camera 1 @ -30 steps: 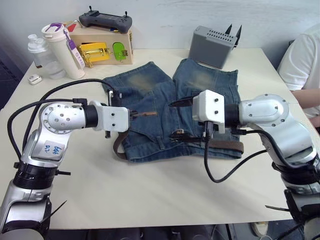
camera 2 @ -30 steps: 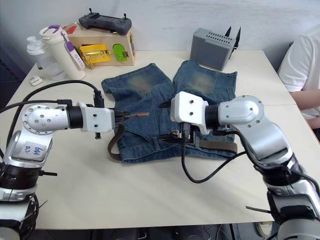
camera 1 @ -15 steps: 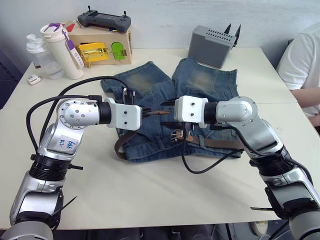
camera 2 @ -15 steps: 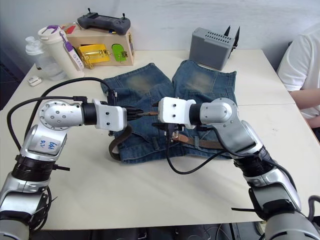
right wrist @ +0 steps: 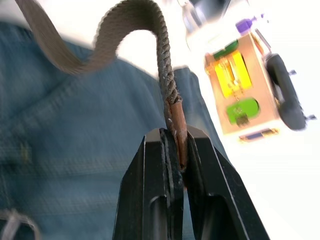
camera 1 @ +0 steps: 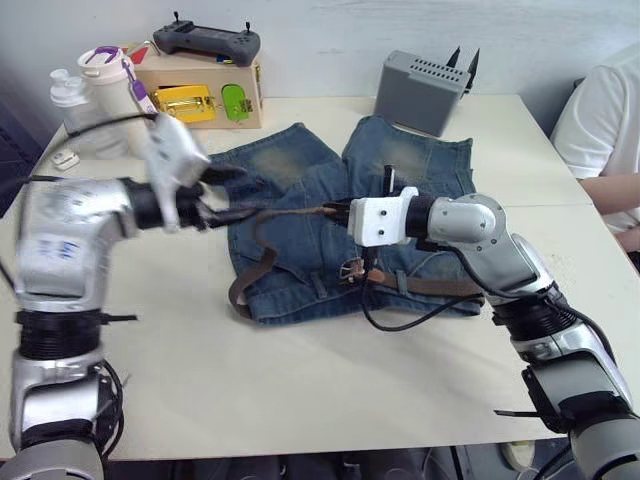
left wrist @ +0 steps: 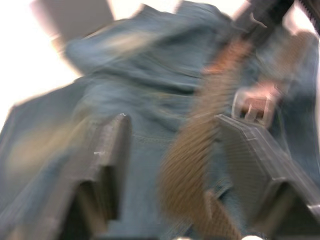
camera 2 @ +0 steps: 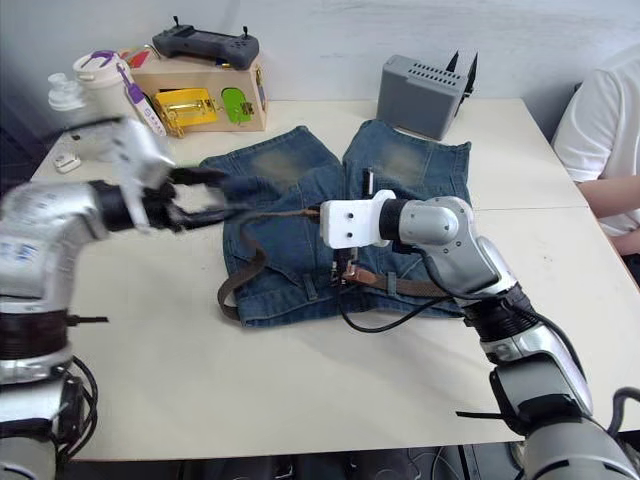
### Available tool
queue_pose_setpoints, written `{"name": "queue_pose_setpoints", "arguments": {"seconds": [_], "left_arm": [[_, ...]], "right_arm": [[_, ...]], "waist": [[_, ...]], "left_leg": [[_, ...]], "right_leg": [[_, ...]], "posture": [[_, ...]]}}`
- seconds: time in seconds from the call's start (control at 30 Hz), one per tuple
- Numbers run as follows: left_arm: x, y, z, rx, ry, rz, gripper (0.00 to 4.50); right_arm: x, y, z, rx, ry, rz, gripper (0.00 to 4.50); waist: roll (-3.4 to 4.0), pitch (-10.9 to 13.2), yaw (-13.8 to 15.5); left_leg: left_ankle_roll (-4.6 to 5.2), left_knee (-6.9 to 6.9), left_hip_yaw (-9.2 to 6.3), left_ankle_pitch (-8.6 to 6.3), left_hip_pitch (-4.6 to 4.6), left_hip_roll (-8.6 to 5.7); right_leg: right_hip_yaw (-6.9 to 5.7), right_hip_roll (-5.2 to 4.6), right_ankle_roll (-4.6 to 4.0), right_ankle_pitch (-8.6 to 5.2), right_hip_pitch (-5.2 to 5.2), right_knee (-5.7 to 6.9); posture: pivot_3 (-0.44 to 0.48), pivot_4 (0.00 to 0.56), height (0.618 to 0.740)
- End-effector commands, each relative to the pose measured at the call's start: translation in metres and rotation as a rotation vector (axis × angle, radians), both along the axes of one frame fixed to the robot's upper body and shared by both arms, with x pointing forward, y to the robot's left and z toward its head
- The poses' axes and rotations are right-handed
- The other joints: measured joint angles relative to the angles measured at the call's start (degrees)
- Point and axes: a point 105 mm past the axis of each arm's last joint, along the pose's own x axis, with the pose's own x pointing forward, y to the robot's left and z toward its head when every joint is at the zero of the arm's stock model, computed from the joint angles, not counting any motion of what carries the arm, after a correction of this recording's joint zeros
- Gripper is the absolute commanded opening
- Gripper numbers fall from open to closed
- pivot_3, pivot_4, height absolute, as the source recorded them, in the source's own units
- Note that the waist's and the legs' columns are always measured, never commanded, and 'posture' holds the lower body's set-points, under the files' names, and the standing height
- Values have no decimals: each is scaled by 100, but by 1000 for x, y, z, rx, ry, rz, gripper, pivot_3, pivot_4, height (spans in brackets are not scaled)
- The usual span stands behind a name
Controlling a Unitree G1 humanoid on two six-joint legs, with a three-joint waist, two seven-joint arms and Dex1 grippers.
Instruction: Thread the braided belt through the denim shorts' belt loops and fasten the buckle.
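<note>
right tool (right wrist: 176, 150) clamped on smooth tan tip of dark brown braided belt (camera 1: 262, 240) | left tool (left wrist: 175, 155) fingers spread, holding nothing, above mid-blue faded denim shorts (camera 1: 300, 175) at counter (camera 1: 300, 380) centre | belt partly along waistband, silver buckle (camera 1: 352, 270) unfastened | step: threading | next: feed tip through next denim belt loop (camera 1: 403, 281), likely needs left tool steadying the waistband

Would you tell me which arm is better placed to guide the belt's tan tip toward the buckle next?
The right: its gripper is shut on the smooth tan leather tip of the dark brown braided belt, just above the small silver buckle. The left gripper is open, off the belt.
</note>
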Motion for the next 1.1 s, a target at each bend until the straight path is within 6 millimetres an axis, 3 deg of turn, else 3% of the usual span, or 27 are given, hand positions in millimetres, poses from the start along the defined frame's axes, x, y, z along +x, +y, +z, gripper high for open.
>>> {"name": "queue_pose_setpoints", "arguments": {"seconds": [0.03, 0.17, 0.37, 0.43, 0.53, 0.7, 0.87, 1.1], "left_arm": [[-21, 31, 19, -276, 183, 56, 4468], [-69, 2, -2, -419, 527, -282, 4468], [-86, -26, -47, -378, 841, -346, 4468], [-91, -42, -48, -437, 876, -394, 4468], [-85, -56, -47, -523, 869, -429, 4468], [-39, -100, -50, -959, 814, -312, 4468], [-38, -141, -46, -1187, 905, -209, 4468], [-26, -142, -40, -1340, 1018, -23, 4468]], "right_arm": [[5, -14, 21, 11, -119, -9, 0], [7, -16, 22, -13, -142, 5, 0], [16, -23, 40, -36, -314, -29, 0], [17, -31, 41, -65, -361, -36, 0], [18, -38, 41, -79, -379, -39, 0], [10, -37, 44, -51, -361, -20, 0], [0, -34, 46, -41, -359, -2, 0], [-8, -32, 50, -29, -362, 6, 0]], "waist": [[0, 0, -14], [-1, 1, -33], [-5, 3, -41], [-5, 3, -46], [-5, 3, -8], [19, -4, 51], [2, 1, 29], [2, 1, 44]], "left_leg": [[0, 0, 0, 0, 1, -1], [-2, -2, -1, 1, 1, 0], [-12, 1, -23, 5, 7, -2], [-12, 0, -25, 5, 8, -7], [-12, -4, -33, 5, 9, -9], [-9, 16, -34, 6, 10, -12], [-7, 21, -50, 5, -7, -9], [-15, 15, -50, 10, 8, -11]], "right_leg": [[1, -1, 0, 0, 1, 0], [-1, 0, 0, 0, 3, 1], [-2, -5, 0, 0, 9, 5], [-2, -10, 0, 0, 10, 5], [-2, -13, 0, 0, 15, -3], [-7, -9, 2, 1, 31, -4], [-12, 5, 6, 3, 29, -13], [-5, 16, 6, 3, 38, -12]], "posture": [[0, 150, 735], [0, 150, 735], [0, 150, 735], [0, 150, 735], [0, 150, 735], [0, 150, 735], [0, 150, 735], [0, 150, 735]]}}
